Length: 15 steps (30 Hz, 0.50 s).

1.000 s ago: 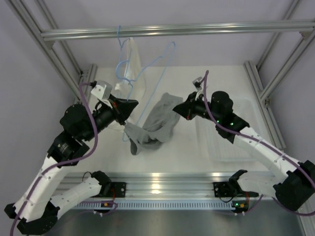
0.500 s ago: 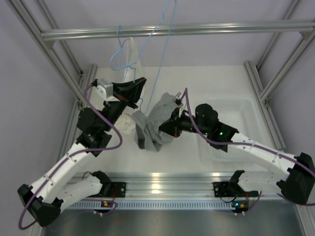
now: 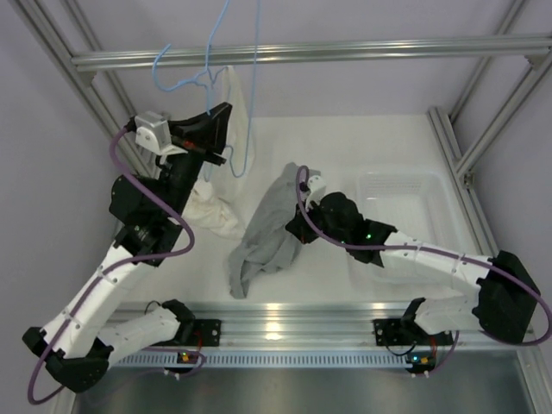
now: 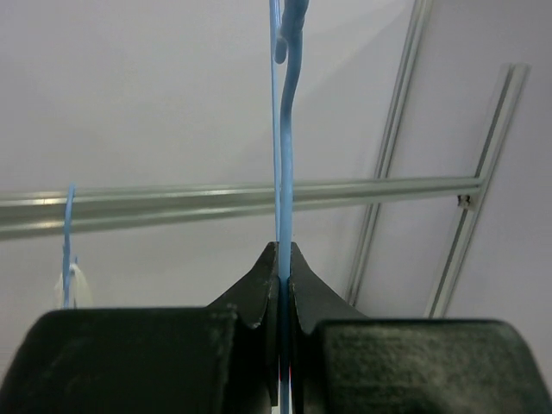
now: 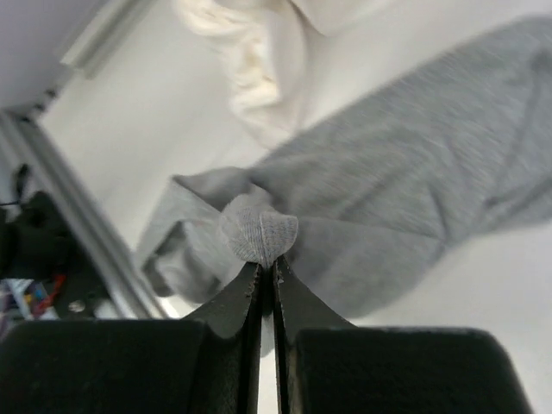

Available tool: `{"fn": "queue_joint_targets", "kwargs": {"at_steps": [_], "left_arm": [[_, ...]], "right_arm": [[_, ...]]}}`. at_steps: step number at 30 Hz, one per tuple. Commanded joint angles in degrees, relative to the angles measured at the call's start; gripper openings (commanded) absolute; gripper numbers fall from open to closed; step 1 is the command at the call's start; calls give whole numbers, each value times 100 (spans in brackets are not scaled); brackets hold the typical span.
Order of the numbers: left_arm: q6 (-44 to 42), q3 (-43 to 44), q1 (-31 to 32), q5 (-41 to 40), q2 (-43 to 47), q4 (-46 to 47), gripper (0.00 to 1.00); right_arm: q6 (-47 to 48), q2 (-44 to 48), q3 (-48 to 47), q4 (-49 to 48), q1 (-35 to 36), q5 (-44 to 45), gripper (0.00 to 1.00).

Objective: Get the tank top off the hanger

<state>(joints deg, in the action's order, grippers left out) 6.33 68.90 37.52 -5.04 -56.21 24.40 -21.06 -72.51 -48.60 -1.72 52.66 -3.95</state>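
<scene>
Right now the left gripper (image 4: 283, 263) is clamped flat on the thin wire of the light-blue hanger (image 4: 285, 155), which runs straight up between its fingertips and out of the top of the wrist view. From above, that arm stands high near the back left post. The wire loop hangs from it over the table (image 3: 345, 147), and its lower bend looks clear of the grey cloth. The right gripper (image 5: 266, 274) is pinched on a small fold of the tank top (image 5: 405, 190), with a nub of grey knit bulging above its closed tips. The rest of the top lies slumped on the table, between the white garment (image 3: 211, 211) on the left and the clear tub (image 3: 401, 203) on the right.

To finish this well, I would keep the cloth low and draw it sideways toward the tub while the hanger goes up and away. Whether a strap is looped over the wire cannot be told from these views, so watch for the fabric going taut. The pinch is small, so a slow pull should suit it. Keep the held wire off the second hanger (image 3: 185, 79) on the rail (image 3: 388, 50).
</scene>
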Motion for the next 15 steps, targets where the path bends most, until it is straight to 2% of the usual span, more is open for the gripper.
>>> {"fn": "queue_joint_targets", "kwargs": {"at_steps": [1, 3, 6, 9, 10, 11, 12, 13, 15], "left_arm": [[263, -131, 10, -321, 337, -1513, 0], [369, -298, 19, -462, 722, -2024, 0], [553, -343, 19, -822, 1171, -3272, 0], [834, -220, 10, -1043, 1305, -4398, 0], [931, -176, 10, -991, 1288, -4644, 0], [966, -132, 10, -929, 1235, -5064, 0], [1010, -97, 10, -824, 1191, -5251, 0], [1046, 8, 10, -789, 1139, -5436, 0], [1072, 184, 10, -657, 893, -5952, 0]], "right_arm": [[-48, 44, 158, 452, -151, 1430, 0], [5, -131, 88, 715, -308, 1642, 0], [-13, -605, -8, 716, -879, 1520, 0], [146, -1124, -280, 725, -1048, 1433, 0], [198, -1212, -343, 717, -1065, 1345, 7], [216, -1309, -404, 725, -1065, 1274, 18], [208, -1301, -466, 717, -1074, 1204, 37], [155, -1249, -466, 716, -1074, 1229, 49], [120, -924, -449, 795, -1074, 1448, 57]]}}
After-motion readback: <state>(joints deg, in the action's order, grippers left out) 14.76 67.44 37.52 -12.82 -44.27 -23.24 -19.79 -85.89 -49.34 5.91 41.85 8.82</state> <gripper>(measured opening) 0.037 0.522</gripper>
